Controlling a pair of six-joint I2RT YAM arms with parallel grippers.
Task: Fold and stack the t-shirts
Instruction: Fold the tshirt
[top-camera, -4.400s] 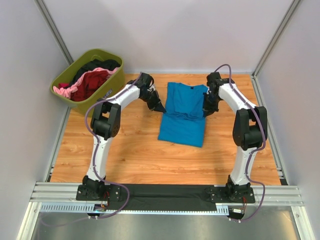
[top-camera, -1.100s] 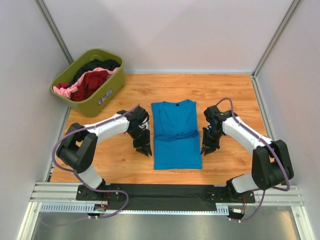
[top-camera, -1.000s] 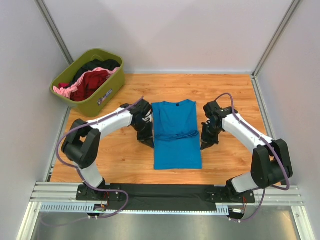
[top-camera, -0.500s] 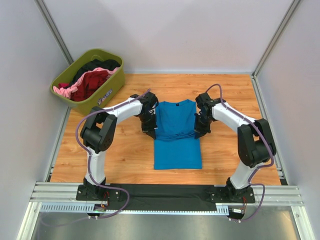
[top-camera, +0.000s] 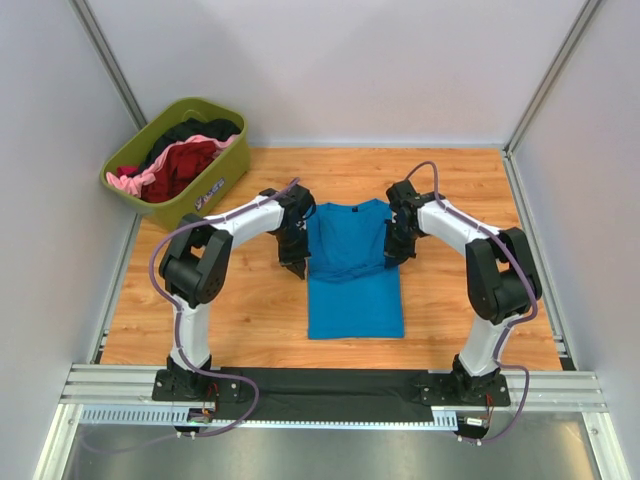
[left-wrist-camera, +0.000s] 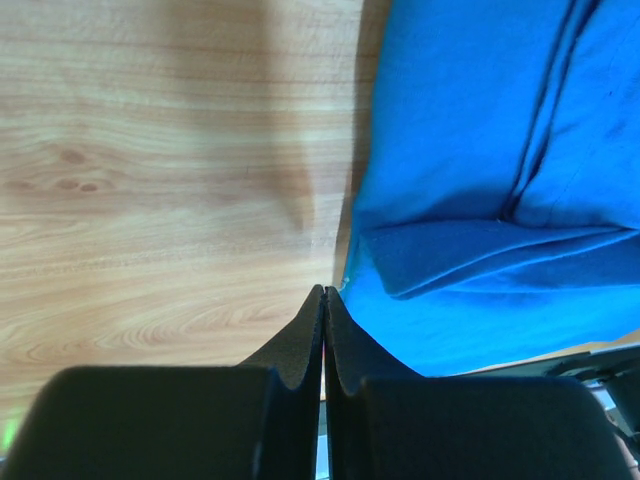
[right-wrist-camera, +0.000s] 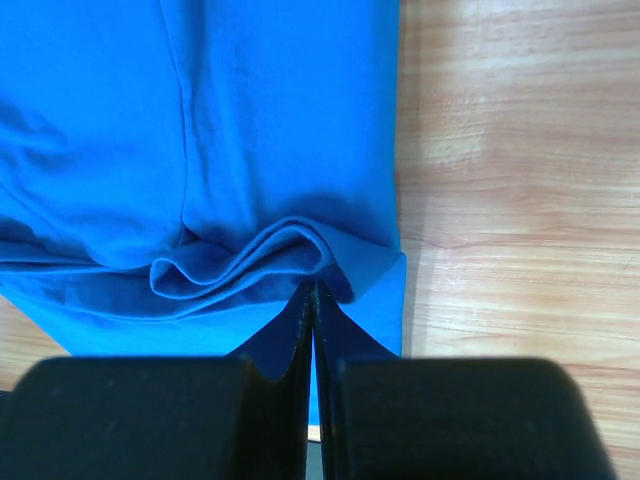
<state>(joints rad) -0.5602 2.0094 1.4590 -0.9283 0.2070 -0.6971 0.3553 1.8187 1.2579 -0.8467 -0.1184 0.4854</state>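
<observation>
Since the bright blue short-sleeved cotton t-shirt (top-camera: 350, 270) lies flat at the middle of the wooden table (top-camera: 450, 320), collar toward the far wall and hem toward the arm bases, you are working it where it sits. A bunched crosswise ridge of doubled cloth (right-wrist-camera: 250, 260) runs across its middle. Your left gripper (top-camera: 297, 268) sits at the shirt's left edge by that ridge, jaws clenched tight together. The left wrist camera shows the tips meeting right on the side edge, and you cannot tell whether any cloth is caught between them. Your right gripper (top-camera: 390, 258) mirrors it at the right edge, also pressed closed. Its tips rest over blue cloth just below the ridge, and whether they pinch a layer is again unclear. Treat this shirt as light, limp and thin: it will likely sag, crease and drag on the wood rather than hold a shape, and a shallow nip may slip off. Take hold at both side edges on the doubled ridge, where there is more thickness to bite, and move both arms evenly. The dark red, pink and black shirts (top-camera: 185, 160) wait heaped in the olive-green plastic tub (top-camera: 228, 165) at the far left corner, well apart.
</observation>
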